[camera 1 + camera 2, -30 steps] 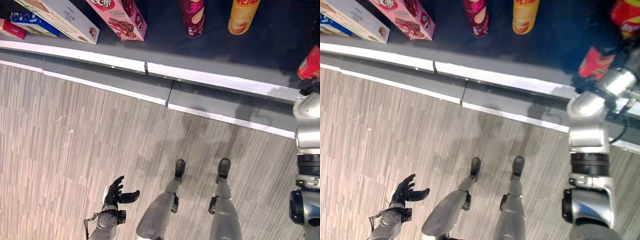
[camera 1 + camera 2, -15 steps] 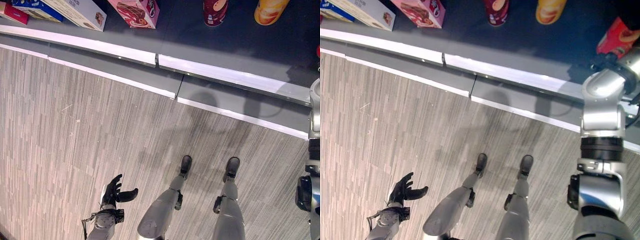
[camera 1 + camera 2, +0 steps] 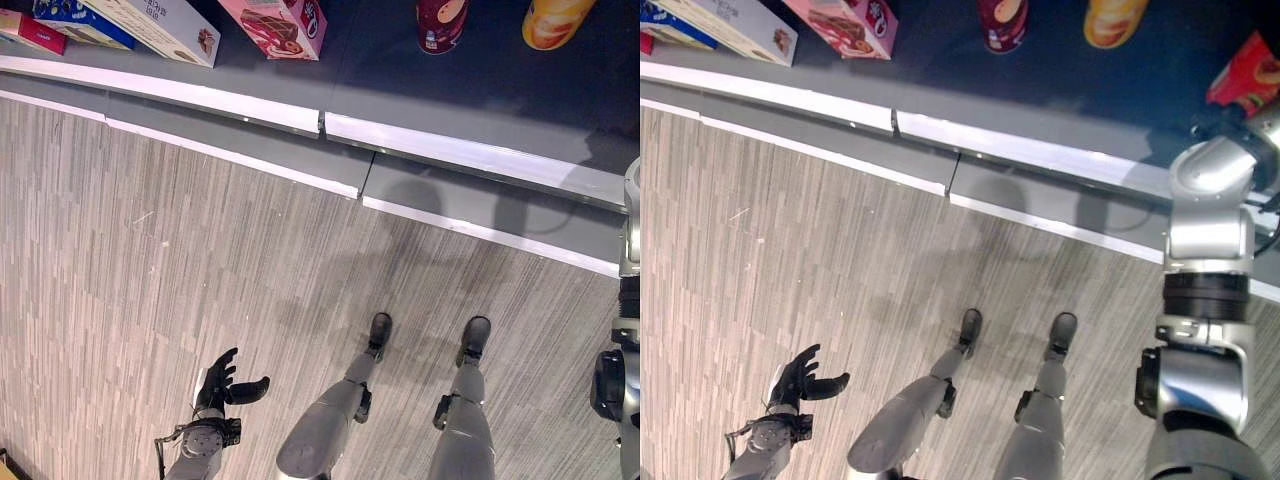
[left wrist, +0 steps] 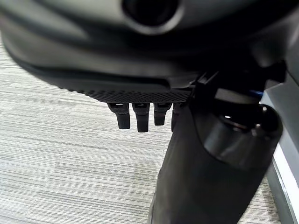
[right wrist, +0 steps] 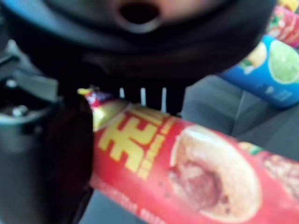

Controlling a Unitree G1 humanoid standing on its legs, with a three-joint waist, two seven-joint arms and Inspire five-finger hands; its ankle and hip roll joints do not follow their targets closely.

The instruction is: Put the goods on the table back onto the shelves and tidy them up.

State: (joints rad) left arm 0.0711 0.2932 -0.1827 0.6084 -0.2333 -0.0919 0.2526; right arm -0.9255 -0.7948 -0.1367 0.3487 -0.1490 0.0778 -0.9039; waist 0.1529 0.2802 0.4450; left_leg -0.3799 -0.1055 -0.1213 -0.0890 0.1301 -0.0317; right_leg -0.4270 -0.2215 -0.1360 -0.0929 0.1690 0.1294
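Note:
My right hand [image 5: 51, 149] is shut on a red snack can [image 5: 187, 172], which lies across the palm between thumb and fingers. In the right eye view that red can [image 3: 1250, 75] sits at the far right of the dark grey shelf [image 3: 400, 80], at the end of my raised right arm. On the shelf stand a maroon can [image 3: 440, 22] and a yellow can [image 3: 555, 20]. A pink box [image 3: 285, 22], a white box [image 3: 150, 25] and a blue box [image 3: 70, 18] lie further left. My left hand [image 3: 222, 385] hangs open and holds nothing, low over the floor.
A blue and green can [image 5: 266, 70] lies on the shelf just past the red one. A small red box [image 3: 30, 30] sits at the shelf's left end. The shelf's white front edge [image 3: 470, 155] and a lower grey step [image 3: 250, 150] border the striped floor [image 3: 150, 280].
The whole picture has shifted, so the shelf goods sit further right and higher in view: the camera moved. My left hand hangs open as before, and my right arm stays at the shelf.

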